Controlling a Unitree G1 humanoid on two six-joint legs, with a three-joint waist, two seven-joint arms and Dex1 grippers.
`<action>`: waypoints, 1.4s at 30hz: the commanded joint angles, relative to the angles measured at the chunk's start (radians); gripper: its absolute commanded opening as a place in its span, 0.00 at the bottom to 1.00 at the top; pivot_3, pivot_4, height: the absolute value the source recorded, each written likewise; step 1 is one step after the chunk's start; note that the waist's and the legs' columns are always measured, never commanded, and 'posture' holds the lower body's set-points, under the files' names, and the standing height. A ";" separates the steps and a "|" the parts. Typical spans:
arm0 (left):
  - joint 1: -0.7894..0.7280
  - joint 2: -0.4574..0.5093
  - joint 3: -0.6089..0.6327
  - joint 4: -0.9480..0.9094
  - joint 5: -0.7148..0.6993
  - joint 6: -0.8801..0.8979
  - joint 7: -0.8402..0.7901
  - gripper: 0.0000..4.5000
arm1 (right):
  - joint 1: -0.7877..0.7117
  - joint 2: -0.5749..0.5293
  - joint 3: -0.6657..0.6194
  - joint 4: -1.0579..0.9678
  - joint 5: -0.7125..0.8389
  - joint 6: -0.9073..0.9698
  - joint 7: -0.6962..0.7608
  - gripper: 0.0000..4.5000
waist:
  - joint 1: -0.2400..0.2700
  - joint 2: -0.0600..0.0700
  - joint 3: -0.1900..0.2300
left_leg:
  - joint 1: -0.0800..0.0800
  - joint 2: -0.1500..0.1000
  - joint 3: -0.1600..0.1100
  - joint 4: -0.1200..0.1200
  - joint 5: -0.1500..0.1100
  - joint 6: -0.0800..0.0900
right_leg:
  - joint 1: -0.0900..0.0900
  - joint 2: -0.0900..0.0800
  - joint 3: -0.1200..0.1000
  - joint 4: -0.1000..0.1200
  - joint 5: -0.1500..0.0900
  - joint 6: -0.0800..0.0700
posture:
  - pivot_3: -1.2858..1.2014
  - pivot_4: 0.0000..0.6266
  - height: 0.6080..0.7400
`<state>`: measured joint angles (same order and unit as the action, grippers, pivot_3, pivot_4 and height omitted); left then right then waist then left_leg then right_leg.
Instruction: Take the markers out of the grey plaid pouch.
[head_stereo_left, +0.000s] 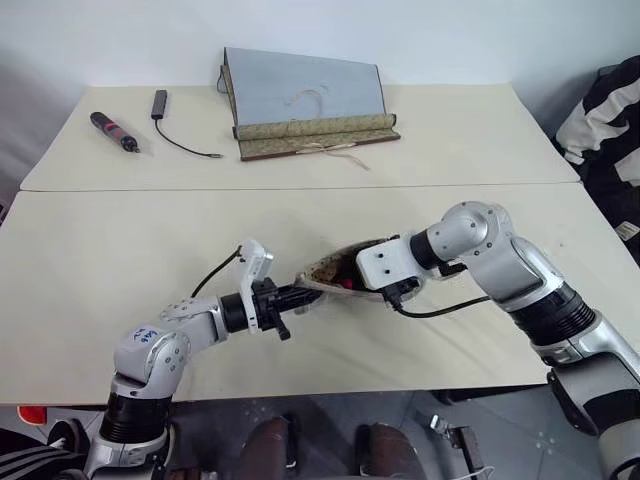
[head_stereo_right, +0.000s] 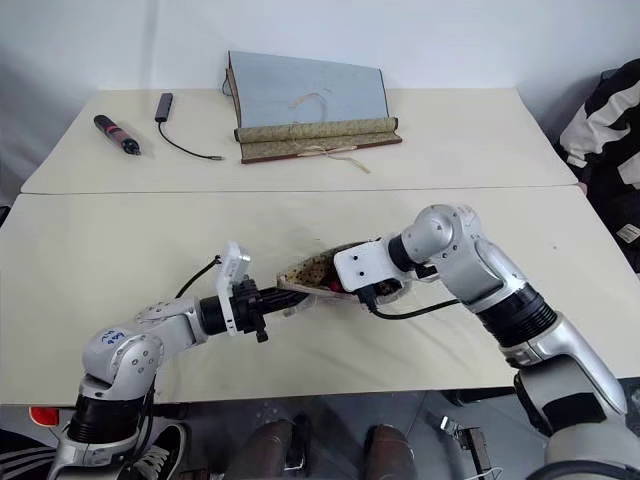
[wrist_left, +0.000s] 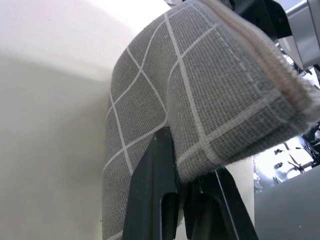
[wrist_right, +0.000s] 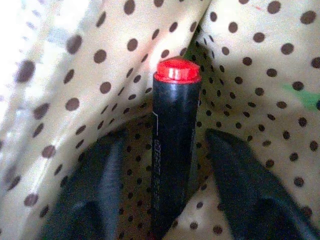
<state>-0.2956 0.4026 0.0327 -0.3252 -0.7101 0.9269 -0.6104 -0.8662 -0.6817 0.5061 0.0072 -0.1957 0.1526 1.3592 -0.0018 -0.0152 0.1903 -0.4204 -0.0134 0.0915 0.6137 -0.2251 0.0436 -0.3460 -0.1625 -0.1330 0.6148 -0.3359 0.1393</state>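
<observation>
The left gripper (head_stereo_left: 290, 297) is pinching the grey plaid pouch (wrist_left: 165, 115) at one end, keeping its mouth gaping. The right gripper (wrist_right: 165, 155) is reaching inside, fingers parted around the red-capped marker (wrist_right: 172, 145) (not yet clamped).

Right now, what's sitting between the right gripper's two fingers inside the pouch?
A black marker with a red cap stands in the gap of the right gripper, fingers apart on either side, not yet touching it. Dotted lining of the grey plaid pouch surrounds them, per the right wrist view.
</observation>
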 joint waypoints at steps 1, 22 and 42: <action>0.001 -0.006 0.022 -0.018 -0.026 -0.012 0.001 0.00 | -0.001 0.007 -0.022 -0.020 0.012 -0.004 0.000 0.29 | 0.000 0.000 0.000 | 0.000 0.000 0.000 0.000 0.000 0.000 | 0.000 0.000 0.000 0.000 0.000 0.000 | 0.52 0.24 1.00; -0.007 0.001 0.014 -0.008 0.001 -0.041 0.008 0.00 | -0.033 0.061 -0.287 -0.105 0.354 0.261 -0.025 0.14 | 0.001 0.000 0.000 | 0.000 0.000 -0.001 0.000 0.000 0.000 | 0.001 0.000 -0.001 -0.001 0.000 0.000 | 0.52 0.24 1.00; 0.009 0.073 0.083 0.024 0.021 -0.090 -0.003 0.00 | -0.057 -0.170 -0.394 0.310 0.192 -0.112 -0.257 0.14 | 0.000 0.000 0.000 | -0.001 -0.001 0.002 -0.002 -0.002 0.002 | 0.000 -0.002 0.000 -0.004 0.001 0.002 | 0.52 0.24 1.00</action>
<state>-0.2955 0.4773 0.1086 -0.2788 -0.6805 0.8536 -0.6059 -0.9337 -0.8293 0.0800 0.2942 0.0658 0.1421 1.1149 -0.0016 -0.0151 0.1904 -0.4214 -0.0147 0.0940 0.6121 -0.2269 0.0459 -0.3463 -0.1639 -0.1328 0.6113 -0.3346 0.1414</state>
